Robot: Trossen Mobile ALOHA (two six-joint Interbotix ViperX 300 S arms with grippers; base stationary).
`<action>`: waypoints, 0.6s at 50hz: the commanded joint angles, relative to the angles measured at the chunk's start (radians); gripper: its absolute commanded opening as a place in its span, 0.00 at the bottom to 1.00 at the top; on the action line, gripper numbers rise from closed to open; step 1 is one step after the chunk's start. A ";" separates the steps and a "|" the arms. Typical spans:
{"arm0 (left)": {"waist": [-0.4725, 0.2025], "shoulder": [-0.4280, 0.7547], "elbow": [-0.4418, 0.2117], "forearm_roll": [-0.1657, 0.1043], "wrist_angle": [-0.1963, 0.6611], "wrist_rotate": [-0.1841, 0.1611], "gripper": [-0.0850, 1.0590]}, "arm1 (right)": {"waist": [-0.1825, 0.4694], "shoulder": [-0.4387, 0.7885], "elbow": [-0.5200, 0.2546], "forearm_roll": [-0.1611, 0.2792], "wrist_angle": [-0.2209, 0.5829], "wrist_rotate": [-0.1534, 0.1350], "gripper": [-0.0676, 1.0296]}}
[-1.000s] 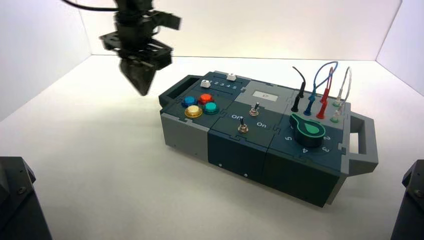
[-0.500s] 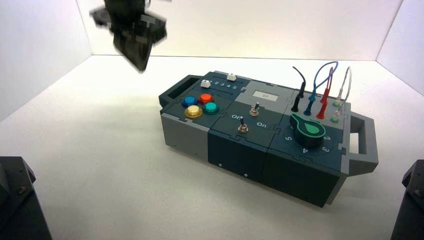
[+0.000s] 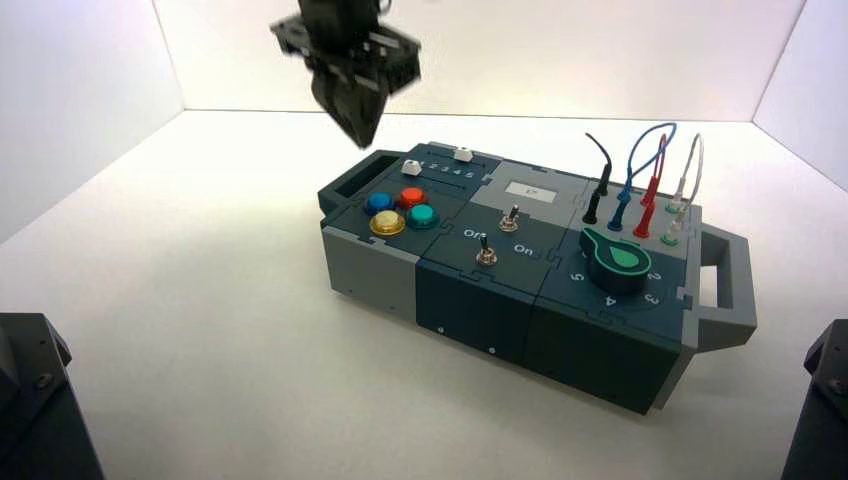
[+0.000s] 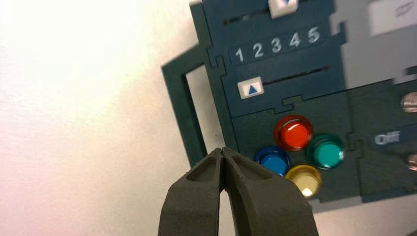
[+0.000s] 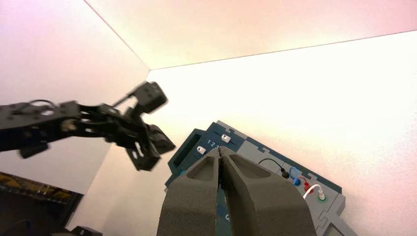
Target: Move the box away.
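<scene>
Left gripper (image 3: 362,135), fingertips pressed together and holding nothing, is hovering above the box (image 3: 520,270), whose dark end handle (image 3: 352,185) is lying just below it.

White tabletop (image 3: 200,330); long grey and dark-teal box (image 3: 480,300) resting on it

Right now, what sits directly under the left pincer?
The left pincer, shut, hangs above the box at its dark handle, beside the four buttons. Its fingers hide the surface directly beneath.
</scene>
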 commanded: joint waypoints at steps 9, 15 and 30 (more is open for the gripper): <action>-0.005 0.052 -0.044 0.020 -0.025 0.009 0.05 | 0.003 0.005 -0.021 0.009 -0.009 -0.003 0.04; -0.005 0.087 -0.057 0.028 -0.028 0.018 0.05 | 0.003 0.005 -0.026 0.009 -0.009 -0.003 0.04; 0.012 0.140 -0.077 0.037 -0.034 0.021 0.05 | 0.003 0.005 -0.031 0.009 -0.006 -0.003 0.04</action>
